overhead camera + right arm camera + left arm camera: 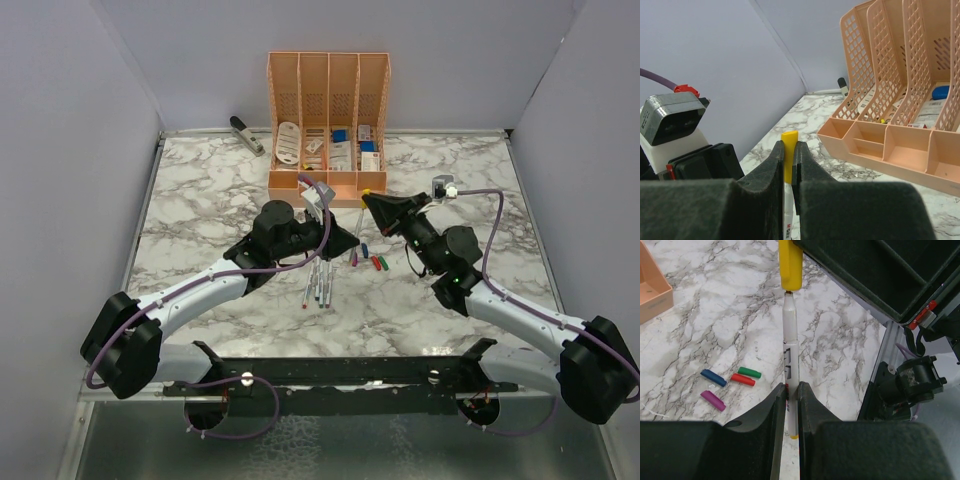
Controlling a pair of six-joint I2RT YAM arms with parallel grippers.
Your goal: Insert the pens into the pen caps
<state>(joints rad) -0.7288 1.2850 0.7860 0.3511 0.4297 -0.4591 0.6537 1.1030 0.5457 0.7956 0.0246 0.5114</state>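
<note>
My left gripper is shut on a whitish pen, held off the table. My right gripper is shut on the yellow cap. The pen's tip sits at the mouth of the yellow cap, with pen and cap in line. The pen's barrel shows below the cap in the right wrist view. The purple cap, blue cap, red cap and green cap lie together on the marble. Several other pens lie near the left arm.
The orange organiser stands at the back centre, close behind both grippers. A grey stapler lies at the back left. White walls close in the marble table on three sides.
</note>
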